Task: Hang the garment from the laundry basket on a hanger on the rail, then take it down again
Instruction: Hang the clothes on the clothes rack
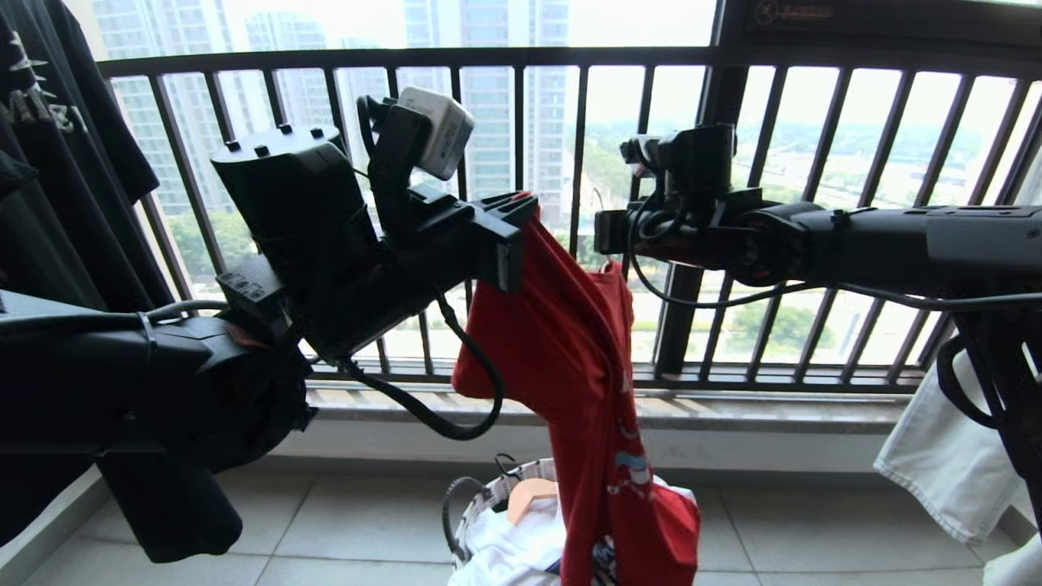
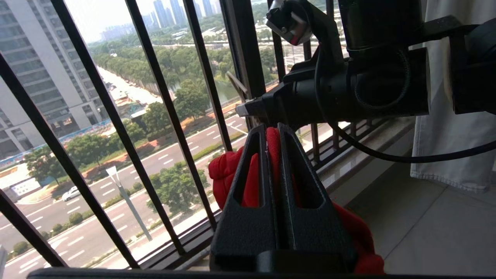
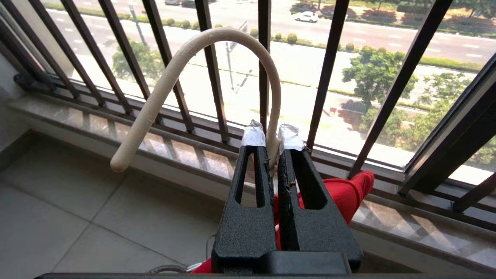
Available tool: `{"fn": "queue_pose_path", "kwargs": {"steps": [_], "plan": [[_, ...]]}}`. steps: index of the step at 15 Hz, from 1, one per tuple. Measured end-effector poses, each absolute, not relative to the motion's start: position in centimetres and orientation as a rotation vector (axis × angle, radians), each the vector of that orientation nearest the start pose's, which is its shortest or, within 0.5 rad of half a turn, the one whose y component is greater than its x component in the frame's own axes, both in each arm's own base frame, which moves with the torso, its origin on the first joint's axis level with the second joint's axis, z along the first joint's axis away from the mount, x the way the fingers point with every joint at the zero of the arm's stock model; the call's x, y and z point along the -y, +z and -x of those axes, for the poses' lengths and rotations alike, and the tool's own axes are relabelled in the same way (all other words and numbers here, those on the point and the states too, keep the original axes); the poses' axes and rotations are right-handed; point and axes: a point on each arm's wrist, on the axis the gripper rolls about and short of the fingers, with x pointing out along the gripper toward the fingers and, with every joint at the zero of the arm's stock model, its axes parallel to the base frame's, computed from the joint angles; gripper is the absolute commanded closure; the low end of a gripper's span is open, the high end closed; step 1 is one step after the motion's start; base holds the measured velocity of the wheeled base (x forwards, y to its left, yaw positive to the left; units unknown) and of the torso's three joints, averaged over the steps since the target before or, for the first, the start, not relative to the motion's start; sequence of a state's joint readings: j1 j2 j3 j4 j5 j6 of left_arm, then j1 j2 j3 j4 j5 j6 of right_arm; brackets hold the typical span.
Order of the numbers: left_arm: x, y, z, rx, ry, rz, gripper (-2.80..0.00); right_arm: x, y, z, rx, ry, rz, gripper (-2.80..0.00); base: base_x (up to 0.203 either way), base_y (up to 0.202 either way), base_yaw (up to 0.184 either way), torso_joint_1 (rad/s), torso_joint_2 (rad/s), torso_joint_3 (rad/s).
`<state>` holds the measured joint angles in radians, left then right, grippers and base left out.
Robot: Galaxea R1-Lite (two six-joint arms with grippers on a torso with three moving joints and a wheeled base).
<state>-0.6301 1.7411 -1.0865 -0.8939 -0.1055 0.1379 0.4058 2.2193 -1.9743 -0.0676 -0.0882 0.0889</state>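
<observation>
Red cloth fills the middle of the head view: the garment (image 1: 562,358) hangs in a long twisted fall from the centre of the frame down to the bottom edge, where its lower end, printed with white and light-blue lettering, drops into the laundry basket (image 1: 488,498) at bottom centre. The basket's white mesh rim shows to the left of the cloth, with white fabric (image 1: 513,545) and a wooden hanger (image 1: 529,495) lying inside it. The left gripper (image 1: 521,207), reaching in from the left half of the frame on its bulky black arm, is clenched on a bunched fold at the top of the red shirt; in the left wrist view the two black fingers (image 2: 248,186) stand pressed together with red fabric squeezed between and around them. The right gripper (image 3: 271,139) comes in from the right side of the head view, level with the other and just beside the shirt's upper edge. In the right wrist view its taped fingertips (image 3: 254,135) are closed tight on the neck of the hanger (image 3: 201,69), whose pale hook curves up and over to the left in front of the black window railing (image 3: 329,77), with a bit of the red shirt showing below the fingers. A black T-shirt (image 1: 57,163) hangs at the upper left of the head view, and a white garment (image 1: 944,456) at the lower right.
</observation>
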Motion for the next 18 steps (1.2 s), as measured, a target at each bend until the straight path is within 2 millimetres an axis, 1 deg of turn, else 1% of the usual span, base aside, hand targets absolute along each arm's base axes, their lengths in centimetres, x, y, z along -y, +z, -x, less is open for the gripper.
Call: {"fn": "queue_pose_path", "kwargs": {"steps": [1,4,7,10,13,15,18], "plan": [[19.8,27.2,-26.6,0.263,-0.721,-0.077,0.00,-18.5,25.6,-43.0,-0.164,0.276,-0.046,0.00,0.000,0.000,0.000,0.000,0.00,0.000],[19.4,27.7,-25.6,0.270,-0.734,-0.075,0.00,-19.7,26.7,-42.1,-0.097,0.172,-0.048,0.00,0.000,0.000,0.000,0.000,0.00,0.000],[19.6,28.0,-24.9,0.242,-0.753,-0.109,0.00,-20.2,27.5,-41.4,-0.069,0.076,-0.047,0.00,0.000,0.000,0.000,0.000,0.00,0.000],[18.6,28.2,-23.9,0.172,-0.749,-0.164,0.00,-20.8,28.0,-40.6,-0.056,0.037,-0.045,0.00,0.000,0.000,0.000,0.000,0.00,0.000],[17.9,28.5,-23.3,0.195,-0.739,-0.234,0.00,-20.5,29.1,-39.9,-0.037,0.010,-0.054,0.00,0.000,0.000,0.000,0.000,0.00,0.000],[17.8,28.4,-22.7,0.176,-0.753,-0.295,0.00,-20.3,30.0,-39.3,-0.019,0.011,-0.065,0.00,0.000,0.000,0.000,0.000,0.00,0.000],[18.3,27.9,-20.7,0.083,-0.830,-0.364,0.00,-20.0,31.0,-38.7,0.000,0.012,-0.080,0.00,0.000,0.000,0.000,0.000,0.00,0.000]]}}
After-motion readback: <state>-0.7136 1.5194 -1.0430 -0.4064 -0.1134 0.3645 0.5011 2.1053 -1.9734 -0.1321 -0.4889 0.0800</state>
